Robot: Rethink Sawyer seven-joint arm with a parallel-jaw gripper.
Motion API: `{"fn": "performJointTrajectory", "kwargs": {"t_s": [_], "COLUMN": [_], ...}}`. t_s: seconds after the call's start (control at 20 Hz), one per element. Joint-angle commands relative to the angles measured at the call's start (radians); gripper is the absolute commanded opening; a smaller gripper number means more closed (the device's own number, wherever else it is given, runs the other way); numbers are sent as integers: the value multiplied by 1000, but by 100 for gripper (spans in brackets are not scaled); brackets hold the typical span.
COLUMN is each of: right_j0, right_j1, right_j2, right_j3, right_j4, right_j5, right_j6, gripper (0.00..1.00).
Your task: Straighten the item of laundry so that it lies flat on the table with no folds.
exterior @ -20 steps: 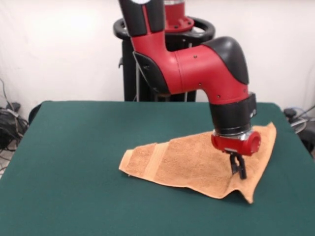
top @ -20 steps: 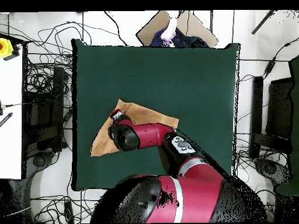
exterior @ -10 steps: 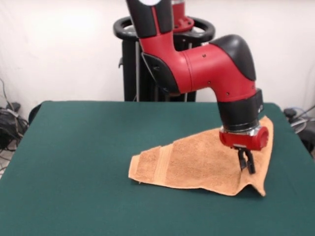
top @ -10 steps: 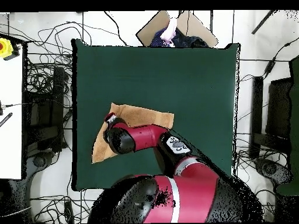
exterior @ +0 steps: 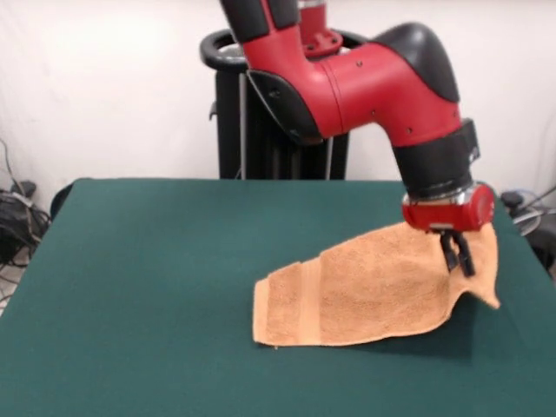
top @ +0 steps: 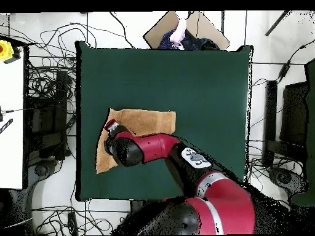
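Note:
The peach terry towel (exterior: 365,291) lies on the dark green table (exterior: 148,287), with a woven band near its left end. Its right part is lifted off the table, and a corner hangs down past the fingers. My gripper (exterior: 458,259) is shut on that raised right edge, close to the table's right side. In the overhead view the towel (top: 144,120) shows as a folded shape near the table's left edge, and the arm's wrist (top: 126,149) covers part of it. The gripper itself is hidden there under the wrist.
The table's right edge (exterior: 530,261) is close beside the gripper. Cables and equipment (top: 43,110) lie on the floor around the table. A cardboard box with cloth (top: 184,31) sits beyond the far edge in the overhead view.
The gripper has moved right and upward in the front view, dragging the towel with it. The towel's left end slid right, and its held edge rose off the table.

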Motion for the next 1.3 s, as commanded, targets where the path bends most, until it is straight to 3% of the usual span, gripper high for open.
{"fn": "performJointTrajectory", "kwargs": {"t_s": [0.05,0.65,1.3], "right_j0": [-82,-35,-150], "right_j1": [-64,-28,-154], "right_j2": [200,154,302], "right_j3": [93,73,179], "right_j4": [-19,-36,30], "right_j5": [40,-28,111], "right_j6": [17,24,16], "gripper": [0,0,0]}}
